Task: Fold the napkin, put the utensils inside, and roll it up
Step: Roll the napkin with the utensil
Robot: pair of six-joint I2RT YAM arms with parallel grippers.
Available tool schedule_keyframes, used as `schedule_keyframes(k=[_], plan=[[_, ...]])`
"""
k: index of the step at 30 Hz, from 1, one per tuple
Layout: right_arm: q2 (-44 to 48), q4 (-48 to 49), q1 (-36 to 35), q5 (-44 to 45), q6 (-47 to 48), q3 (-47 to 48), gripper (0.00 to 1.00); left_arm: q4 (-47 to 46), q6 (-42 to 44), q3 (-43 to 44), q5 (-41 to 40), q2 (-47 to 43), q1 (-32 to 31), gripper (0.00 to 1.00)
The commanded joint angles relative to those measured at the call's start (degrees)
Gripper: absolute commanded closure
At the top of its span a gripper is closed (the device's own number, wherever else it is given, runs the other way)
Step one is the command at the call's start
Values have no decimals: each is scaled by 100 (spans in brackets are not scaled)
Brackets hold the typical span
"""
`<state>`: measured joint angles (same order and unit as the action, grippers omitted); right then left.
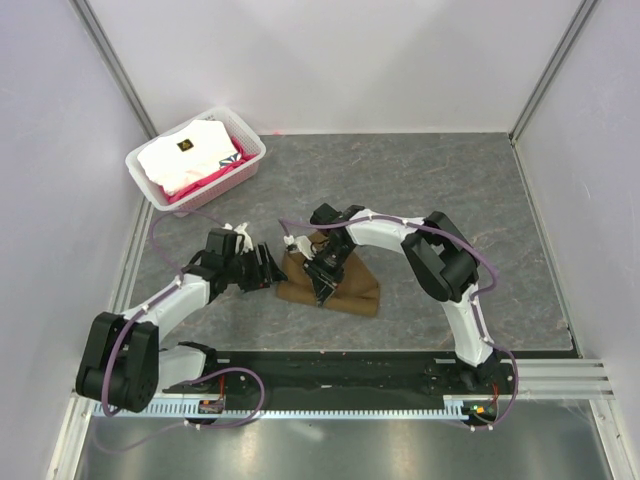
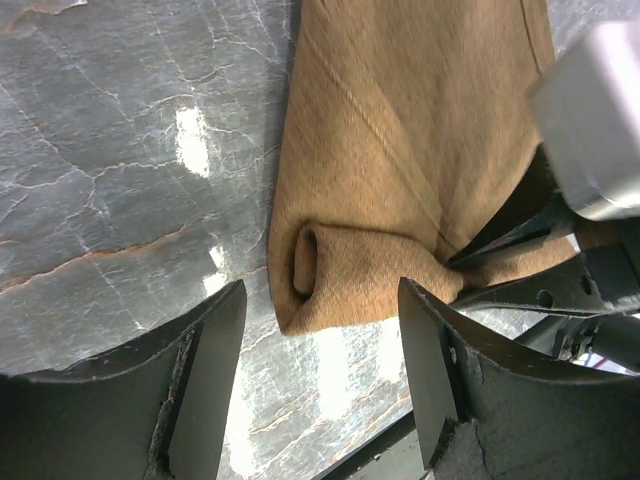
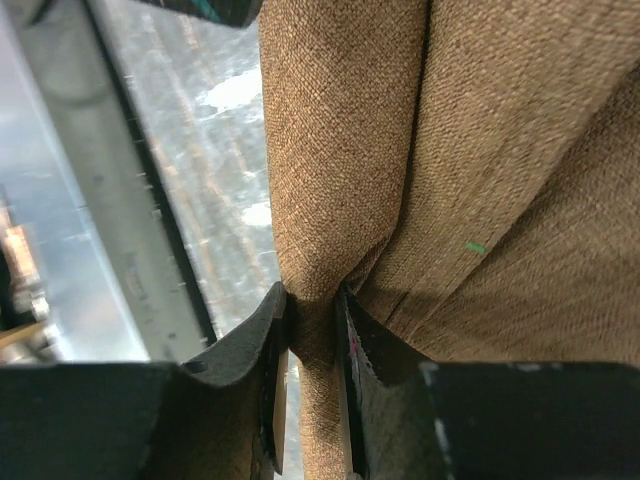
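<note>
The brown napkin (image 1: 350, 288) lies partly rolled on the grey table, its rolled end open toward the left gripper (image 2: 340, 275). My right gripper (image 1: 325, 280) is shut on the roll of the napkin (image 3: 330, 180), pinching the cloth between both fingers. My left gripper (image 1: 266, 268) is open and empty just left of the napkin's rolled end, with a gap to it. The right gripper's fingers (image 2: 520, 240) show at the napkin's right side in the left wrist view. The utensil is hidden from view.
A pink basket (image 1: 250, 150) holding white and pink folded cloths stands at the back left. White walls enclose the table. A black rail (image 1: 340, 375) runs along the near edge by the arm bases.
</note>
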<state>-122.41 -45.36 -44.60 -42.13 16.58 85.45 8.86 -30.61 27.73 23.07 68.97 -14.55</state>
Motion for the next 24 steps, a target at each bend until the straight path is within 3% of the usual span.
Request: schedule_keyframes(k=[1, 10, 16, 19, 24], plan=[[-529, -561, 82, -470, 372, 77, 86, -306, -147, -13, 66, 177, -4, 30], [-995, -763, 267, -762, 513, 402, 87, -622, -120, -39, 470, 565, -92, 35], [-1101, -781, 320, -788, 566, 464, 87, -754, -103, -22, 514, 907, -163, 45], [-1118, -781, 329, -770, 583, 455, 87, -781, -85, 31, 514, 1057, -189, 54], [-1092, -772, 347, -701, 592, 446, 87, -772, -94, 84, 523, 1154, -198, 78]])
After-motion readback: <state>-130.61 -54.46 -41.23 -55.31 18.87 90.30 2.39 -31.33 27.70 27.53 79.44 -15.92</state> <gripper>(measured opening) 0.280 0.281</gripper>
